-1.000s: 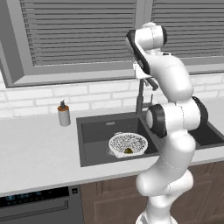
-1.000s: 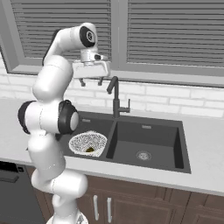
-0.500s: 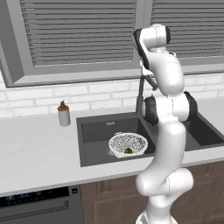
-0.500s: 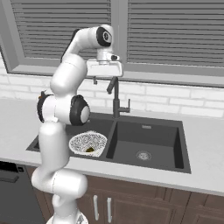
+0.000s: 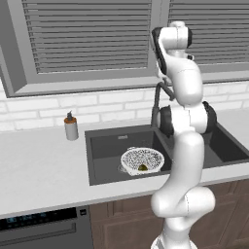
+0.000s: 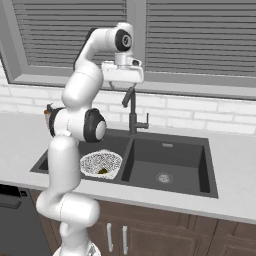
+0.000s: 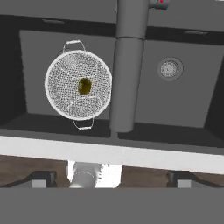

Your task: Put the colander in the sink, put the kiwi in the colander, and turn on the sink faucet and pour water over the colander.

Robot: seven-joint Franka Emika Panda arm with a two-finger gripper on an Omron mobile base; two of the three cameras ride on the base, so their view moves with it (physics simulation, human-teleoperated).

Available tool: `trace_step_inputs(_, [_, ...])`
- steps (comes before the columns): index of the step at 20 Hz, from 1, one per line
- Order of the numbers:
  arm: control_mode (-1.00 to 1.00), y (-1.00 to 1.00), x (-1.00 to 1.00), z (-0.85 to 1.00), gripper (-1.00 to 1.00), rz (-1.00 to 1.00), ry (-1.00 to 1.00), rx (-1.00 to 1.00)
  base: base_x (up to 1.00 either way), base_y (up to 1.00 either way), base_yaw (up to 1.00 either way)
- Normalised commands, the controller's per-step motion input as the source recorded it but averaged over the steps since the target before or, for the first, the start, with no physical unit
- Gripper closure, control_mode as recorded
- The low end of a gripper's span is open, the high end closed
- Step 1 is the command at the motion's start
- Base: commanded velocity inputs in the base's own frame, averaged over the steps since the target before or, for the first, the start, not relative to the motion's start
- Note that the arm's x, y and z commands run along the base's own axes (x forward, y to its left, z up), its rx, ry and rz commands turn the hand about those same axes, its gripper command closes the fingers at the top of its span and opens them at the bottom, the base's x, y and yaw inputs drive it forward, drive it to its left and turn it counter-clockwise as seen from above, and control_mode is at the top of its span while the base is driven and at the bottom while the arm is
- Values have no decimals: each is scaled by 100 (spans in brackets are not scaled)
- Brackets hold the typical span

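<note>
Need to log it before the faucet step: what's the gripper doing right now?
Gripper: open, holding nothing, above the sink faucet.

I am working in a kitchen. A sink (image 6: 165,165) is sitting in the counter (image 5: 39,170). Blinds (image 5: 87,34) are covering the window.

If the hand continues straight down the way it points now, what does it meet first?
Most likely the sink faucet: its spout lies directly below the open hand. The colander sits off to one side. Depth is unclear.
</note>
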Motion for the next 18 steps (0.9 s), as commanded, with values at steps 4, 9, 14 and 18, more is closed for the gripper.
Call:
trace_step_inputs(4, [-100,-2,24,-31,-100,18,-33,6,0,0,0])
trace_step_inputs(9, [-100,0,0,-7,-100,-2,-5,-3,0,0,0])
trace_step_inputs(14, [-100,-2,3,-16,-100,-8,-5,-4,0,0,0])
trace_step_inputs(18, [-100,0,13,-17,-100,-6,-9,-2,0,0,0])
